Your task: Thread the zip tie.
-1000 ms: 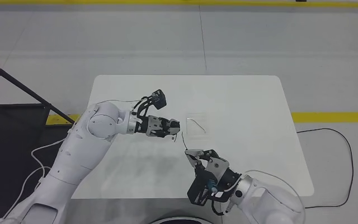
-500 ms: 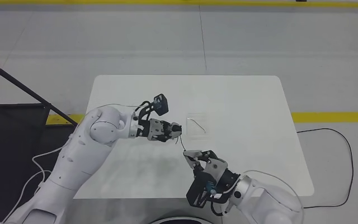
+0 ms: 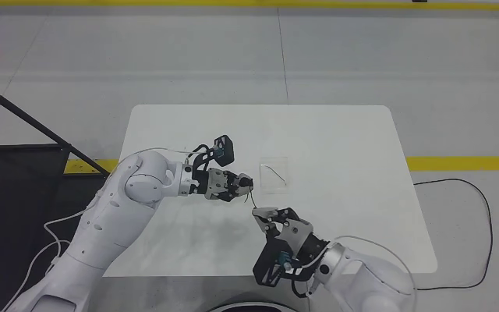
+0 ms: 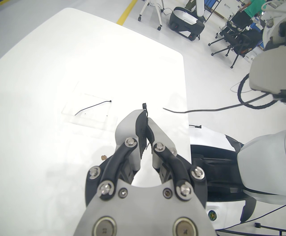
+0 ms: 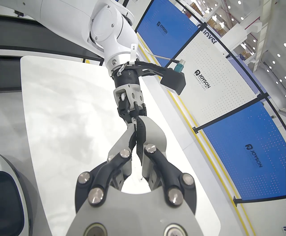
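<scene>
We hold the thin black plastic zip tie (image 3: 253,200) above the white tabletop (image 3: 351,140): left claw (image 4: 145,116) pinching its head end, right claw (image 5: 136,125) pinching the tail. It seems light, springy, slippery; gripping close to the tip should steady it.

a: what's the work surface?
b: a white table (image 3: 351,148) with rounded corners, standing on a pale grey floor. a clear square sheet (image 3: 269,185) lies flat near its middle

a: and around the table?
b: seen from above, a yellow floor line (image 3: 452,163) meets its right edge, with a thin black cable (image 3: 444,180) looping on the floor nearby. off the left edge are a black cloth (image 3: 27,187) and a slanted black pole (image 3: 47,130)

a: anything farther off?
b: black office chairs (image 4: 242,42) and a black wheeled unit (image 4: 186,21), well beyond the table. elsewhere stand blue panels (image 5: 243,138) and a white perforated board (image 5: 214,89), in black frames
</scene>
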Tool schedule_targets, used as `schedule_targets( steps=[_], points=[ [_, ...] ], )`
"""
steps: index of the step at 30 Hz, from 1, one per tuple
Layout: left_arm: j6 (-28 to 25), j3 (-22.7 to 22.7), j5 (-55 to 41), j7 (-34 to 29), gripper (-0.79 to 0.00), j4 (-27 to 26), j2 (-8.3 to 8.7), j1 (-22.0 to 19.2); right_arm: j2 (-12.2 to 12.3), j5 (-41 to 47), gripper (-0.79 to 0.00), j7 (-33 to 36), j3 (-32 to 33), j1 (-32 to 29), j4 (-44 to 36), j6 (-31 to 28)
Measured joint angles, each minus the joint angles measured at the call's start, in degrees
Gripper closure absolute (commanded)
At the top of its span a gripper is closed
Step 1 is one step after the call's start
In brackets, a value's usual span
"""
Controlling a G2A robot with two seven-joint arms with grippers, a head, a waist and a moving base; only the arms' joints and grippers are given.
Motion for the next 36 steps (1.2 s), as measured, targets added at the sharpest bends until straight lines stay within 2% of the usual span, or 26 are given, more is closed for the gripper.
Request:
schedule_targets(
  steps=[36],
  points=[
    [0.0,0.0,0.0,0.0,0.0,0.0,0.0,0.0,3.0,6.8,0.0,7.2,-1.7,3.8,1.8,3.1]
  ],
)
